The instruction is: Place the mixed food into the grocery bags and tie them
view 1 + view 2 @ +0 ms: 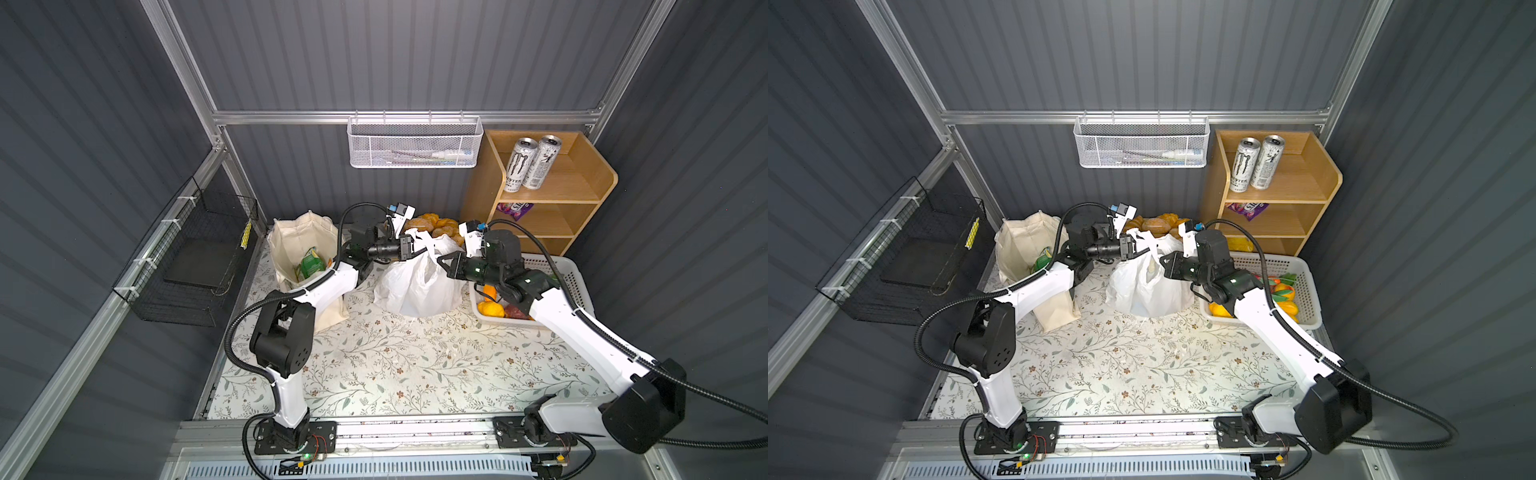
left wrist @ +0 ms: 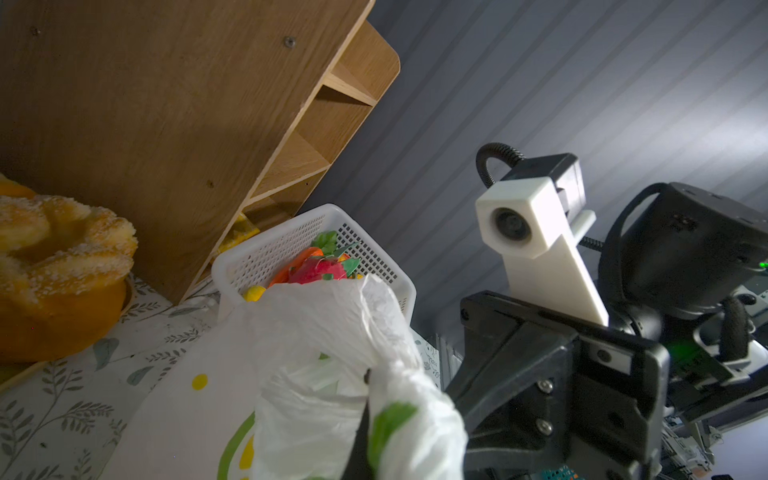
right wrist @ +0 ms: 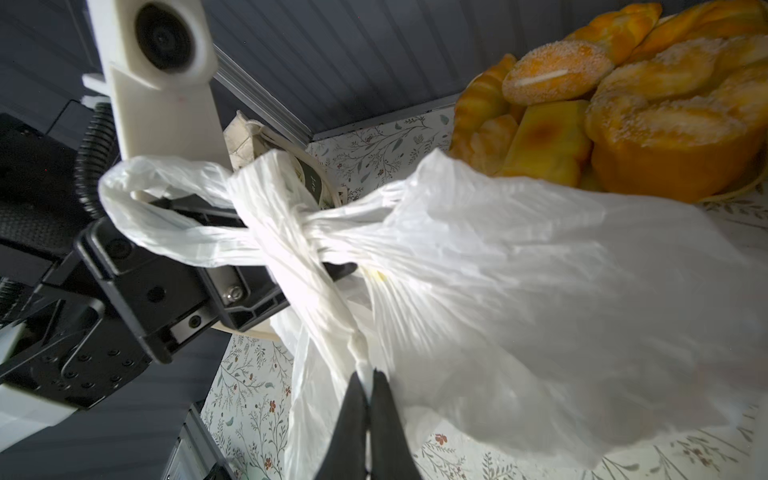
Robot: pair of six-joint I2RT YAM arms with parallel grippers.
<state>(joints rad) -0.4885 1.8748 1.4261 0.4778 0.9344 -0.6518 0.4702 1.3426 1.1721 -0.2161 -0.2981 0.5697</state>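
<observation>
both arms meet over the white plastic bag point(image 1: 415, 286), sitting mid-table between the canvas tote point(image 1: 291, 232) and the basket point(image 1: 569, 270). the right gripper point(image 3: 368, 388) pinches one handle strand tight. the left gripper point(image 1: 417, 248) seems clamped on the other, though plastic hides its tips. pulling apart should cinch the knot point(image 3: 307, 232). toy produce point(image 1: 1283, 293) waits in the basket.

Both our arms reach forward and bend inward, wrists nearly level, facing each other across the middle. Our left gripper point(image 1: 417, 248) has its jaws pinched tight on the bag point(image 1: 415, 286). Our right gripper point(image 3: 368, 380) clamps a twisted handle of it, jaws together.
</observation>
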